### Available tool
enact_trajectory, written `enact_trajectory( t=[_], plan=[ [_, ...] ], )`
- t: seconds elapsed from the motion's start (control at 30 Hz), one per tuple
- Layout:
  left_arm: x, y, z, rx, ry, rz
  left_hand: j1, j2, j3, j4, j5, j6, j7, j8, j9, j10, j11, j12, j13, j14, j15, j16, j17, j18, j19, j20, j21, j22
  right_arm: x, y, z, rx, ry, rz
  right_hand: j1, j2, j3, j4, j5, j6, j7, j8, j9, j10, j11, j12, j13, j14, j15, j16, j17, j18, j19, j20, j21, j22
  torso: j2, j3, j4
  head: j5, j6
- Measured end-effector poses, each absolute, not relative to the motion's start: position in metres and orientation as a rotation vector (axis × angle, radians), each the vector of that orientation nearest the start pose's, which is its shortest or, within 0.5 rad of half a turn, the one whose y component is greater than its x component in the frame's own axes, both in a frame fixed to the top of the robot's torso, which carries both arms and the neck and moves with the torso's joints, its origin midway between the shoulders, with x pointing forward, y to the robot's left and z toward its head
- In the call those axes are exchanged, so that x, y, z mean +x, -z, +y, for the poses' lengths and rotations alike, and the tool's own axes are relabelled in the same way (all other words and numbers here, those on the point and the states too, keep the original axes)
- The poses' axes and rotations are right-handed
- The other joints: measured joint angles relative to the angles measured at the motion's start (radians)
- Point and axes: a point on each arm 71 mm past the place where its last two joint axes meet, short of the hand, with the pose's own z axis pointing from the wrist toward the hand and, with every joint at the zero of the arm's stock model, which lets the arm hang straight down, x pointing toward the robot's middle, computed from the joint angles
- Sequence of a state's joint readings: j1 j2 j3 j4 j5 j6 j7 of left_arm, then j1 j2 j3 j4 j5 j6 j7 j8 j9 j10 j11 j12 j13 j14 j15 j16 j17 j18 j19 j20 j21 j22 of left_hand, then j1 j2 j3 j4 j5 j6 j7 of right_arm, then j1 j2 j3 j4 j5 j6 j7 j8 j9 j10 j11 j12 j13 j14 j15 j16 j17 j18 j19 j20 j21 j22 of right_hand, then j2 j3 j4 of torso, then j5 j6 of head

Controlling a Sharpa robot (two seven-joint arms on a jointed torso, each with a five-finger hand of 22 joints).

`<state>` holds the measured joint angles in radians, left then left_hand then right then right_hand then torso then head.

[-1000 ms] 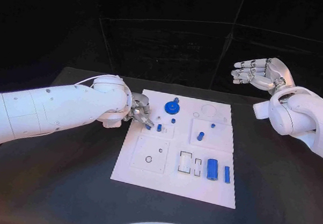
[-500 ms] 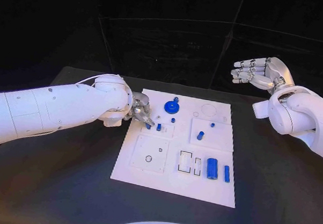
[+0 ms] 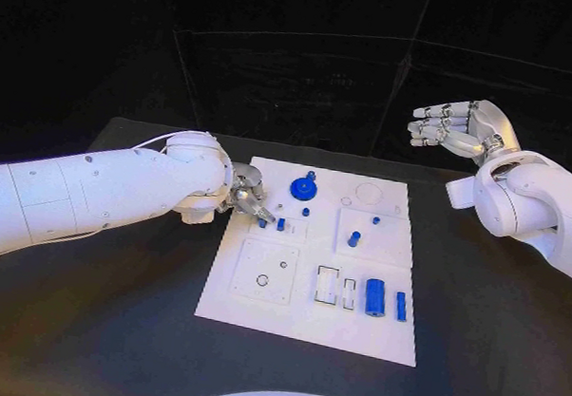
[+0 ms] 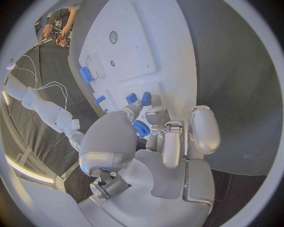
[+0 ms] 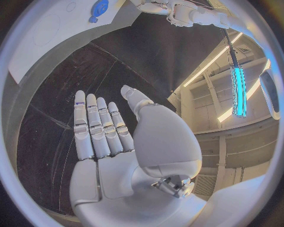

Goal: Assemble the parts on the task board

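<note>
At the frame's centre left, your left hand (image 3: pixel 246 200) pinched a small blue part (image 3: pixel 263 222) over the task board (image 3: pixel 312 327) edge. I judge the placing step was underway; next you needed careful alignment with its hole. At upper right, your right hand (image 3: pixel 459 126) hung with fingers apart, holding nothing.

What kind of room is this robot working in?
Probably a robotics lab or test booth: a black table ringed by dark curtains, a white task board with small blue parts, and strip lights overhead.

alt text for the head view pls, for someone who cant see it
The left hand reaches over the left edge of the white task board, fingertips by a small blue part. The right hand is raised beyond the table, holding nothing.
</note>
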<state>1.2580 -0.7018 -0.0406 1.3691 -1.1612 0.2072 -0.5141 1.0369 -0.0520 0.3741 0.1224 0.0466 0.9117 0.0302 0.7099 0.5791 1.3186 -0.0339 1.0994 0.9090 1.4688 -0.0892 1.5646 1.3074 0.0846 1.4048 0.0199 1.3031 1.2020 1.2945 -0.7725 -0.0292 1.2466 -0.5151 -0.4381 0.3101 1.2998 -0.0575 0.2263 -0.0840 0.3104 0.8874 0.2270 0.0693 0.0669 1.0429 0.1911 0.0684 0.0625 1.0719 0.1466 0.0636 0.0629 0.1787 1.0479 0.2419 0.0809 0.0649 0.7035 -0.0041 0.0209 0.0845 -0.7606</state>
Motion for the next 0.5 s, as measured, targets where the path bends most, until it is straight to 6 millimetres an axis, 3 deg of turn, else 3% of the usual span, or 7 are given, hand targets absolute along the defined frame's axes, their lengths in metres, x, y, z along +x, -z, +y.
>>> enact_trajectory(
  t=[0.2, 0.4, 0.5],
  plan=[
    [0.5145, 0.2094, 0.1939, -0.074, 0.323, 2.294, -0.028, -0.006, -0.038, 0.018, 0.000, 0.000, 0.000, 0.004, 0.002, 0.000, 0.000, 0.000, -0.001, 0.000, 0.000, 0.000, 0.000, 0.000, 0.000, 0.000, 0.000, 0.000, 0.5519, 0.1332, -0.2581, 0.616, -1.098, 1.337, 0.000, 0.000, -0.003, -0.003, -0.002, 0.000, 0.000, 0.000, 0.000, 0.000, 0.000, 0.000, 0.000, 0.000, 0.000, 0.000, 0.000, 0.000, 0.000, 0.000, 0.000, 0.000, 0.000, 0.0000, 0.0000, 0.000, 0.000],
    [0.5160, 0.2101, 0.1962, -0.083, 0.317, 2.293, -0.066, -0.045, -0.114, 0.045, 0.000, 0.000, 0.000, 0.008, 0.004, -0.004, -0.004, 0.000, -0.006, 0.000, 0.000, 0.000, 0.000, 0.000, 0.000, 0.000, 0.000, 0.000, 0.5520, 0.1333, -0.2576, 0.616, -1.099, 1.337, 0.000, 0.000, -0.003, -0.003, -0.002, 0.000, 0.000, 0.000, 0.000, 0.000, 0.000, 0.000, 0.000, 0.000, 0.000, 0.000, 0.000, 0.000, 0.000, 0.000, 0.000, 0.000, 0.000, -0.0003, 0.0001, -0.001, 0.000],
    [0.5164, 0.2100, 0.1966, -0.090, 0.319, 2.289, -0.074, -0.040, -0.148, 0.065, 0.000, 0.000, 0.000, 0.008, 0.004, -0.004, -0.004, 0.000, -0.007, -0.004, -0.004, 0.000, 0.000, 0.000, 0.000, 0.000, -0.005, -0.001, 0.5521, 0.1333, -0.2575, 0.617, -1.099, 1.337, 0.000, 0.000, -0.003, -0.003, -0.002, 0.000, 0.000, 0.000, 0.000, 0.000, 0.000, 0.000, 0.000, 0.000, 0.000, 0.000, 0.000, 0.000, 0.000, 0.000, 0.000, 0.000, 0.000, -0.0002, 0.0006, -0.001, 0.000]
  ],
)
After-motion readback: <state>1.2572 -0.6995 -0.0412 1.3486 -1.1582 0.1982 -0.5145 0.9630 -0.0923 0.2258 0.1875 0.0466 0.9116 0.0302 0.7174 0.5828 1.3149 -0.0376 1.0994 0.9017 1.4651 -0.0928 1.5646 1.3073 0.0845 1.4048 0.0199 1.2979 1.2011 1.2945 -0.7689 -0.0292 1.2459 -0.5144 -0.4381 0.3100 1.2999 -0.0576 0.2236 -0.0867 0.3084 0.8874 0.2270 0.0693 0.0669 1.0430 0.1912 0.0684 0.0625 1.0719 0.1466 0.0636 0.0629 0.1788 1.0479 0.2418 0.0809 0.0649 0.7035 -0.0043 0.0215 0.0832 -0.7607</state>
